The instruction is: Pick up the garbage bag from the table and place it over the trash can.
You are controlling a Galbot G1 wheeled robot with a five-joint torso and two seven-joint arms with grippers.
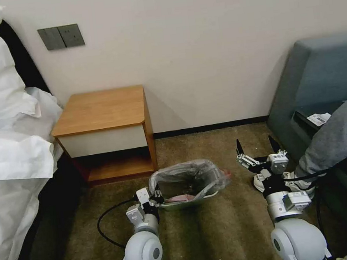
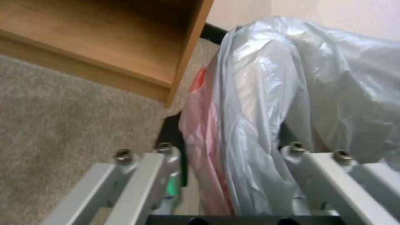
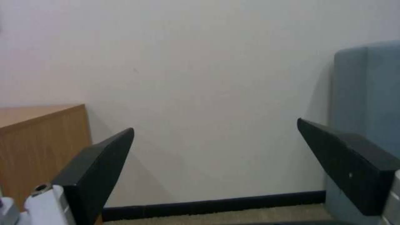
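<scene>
Grey plastic is bunching between the fingers of my left gripper (image 1: pixel 154 195), which is releasing the garbage bag (image 1: pixel 188 174) at the near-left rim of the trash can (image 1: pixel 189 204) on the carpet. I am judging the draping step nearly finished; next the film needs tugging down evenly. My right gripper (image 1: pixel 257 146) is hovering apart, empty, right of the bin. Farther left, the table (image 1: pixel 101 110) is standing bare.

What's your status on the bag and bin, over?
Left gripper at bin's near-left rim, bag between fingers. Right gripper open, idle. Garbage bag draped over trash can.
</scene>
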